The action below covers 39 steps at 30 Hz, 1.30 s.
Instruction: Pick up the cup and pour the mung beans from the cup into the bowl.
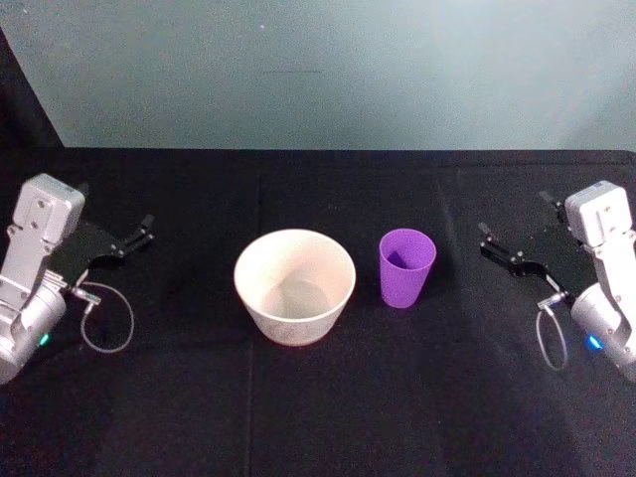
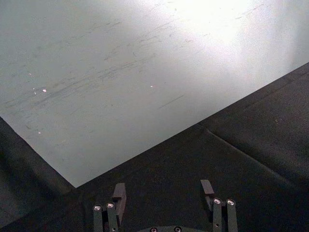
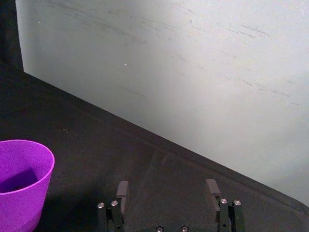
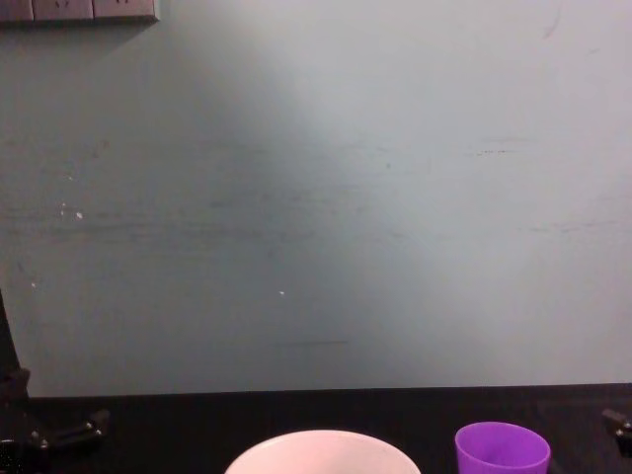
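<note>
Pale grey-green wall [image 1: 328, 70] ran across the far side, scuffed, with socket plates [image 4: 94, 10] at its top left corner in the chest view; whether they carried any print, couldn't tell. Black-clothed table [image 1: 318, 417] met the wall at its far edge, and a faint seam crossed the cloth. Bowl [image 1: 295, 318] sat upright at table centre, wide and pale, its inside showing plain pale surface with a soft shadow. Cup [image 1: 406, 278] stood upright just right of the bowl, purple, with a small gap between them, not touching. The cup's inside was partly in dark shadow, so couldn't tell whether the mung beans were in it. Left gripper [image 1: 147, 230] was parked at the table's left edge, pointing in toward the centre, fingers spread wide with nothing between them, well apart from the bowl. Right gripper [image 1: 486, 239] was parked at the right edge, also pointing inward, fingers spread wide and holding nothing, near the cup but clear of it; the cup sat off to one side of its fingers in the right wrist view. Open cloth lay between each gripper and the containers, and across the whole near half of the table. A thin cable loop [image 1: 107, 318] hung below the left wrist.
</note>
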Each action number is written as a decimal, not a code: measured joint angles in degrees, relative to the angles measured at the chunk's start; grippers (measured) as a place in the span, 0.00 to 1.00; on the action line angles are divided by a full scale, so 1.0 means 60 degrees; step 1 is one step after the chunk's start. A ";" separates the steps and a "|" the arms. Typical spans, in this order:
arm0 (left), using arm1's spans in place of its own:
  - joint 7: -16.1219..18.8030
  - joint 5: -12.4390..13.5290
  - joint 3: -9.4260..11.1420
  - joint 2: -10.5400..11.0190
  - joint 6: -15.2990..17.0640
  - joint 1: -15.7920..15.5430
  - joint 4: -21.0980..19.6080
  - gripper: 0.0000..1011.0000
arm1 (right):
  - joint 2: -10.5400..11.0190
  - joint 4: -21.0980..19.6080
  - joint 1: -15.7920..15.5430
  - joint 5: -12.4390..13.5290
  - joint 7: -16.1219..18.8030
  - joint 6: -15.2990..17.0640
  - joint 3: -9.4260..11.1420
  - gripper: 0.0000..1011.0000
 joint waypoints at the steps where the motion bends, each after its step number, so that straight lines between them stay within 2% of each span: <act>1: 0.0000 0.0000 0.0000 0.0000 0.0000 0.0000 0.0000 0.99 | 0.0000 0.0000 0.0000 0.0000 0.0000 0.0000 0.0001 0.99; 39: 0.0000 0.0000 0.0000 0.0000 0.0000 0.0001 0.0000 0.99 | 0.0000 0.0000 0.0001 0.0000 0.0000 0.0000 0.0000 0.99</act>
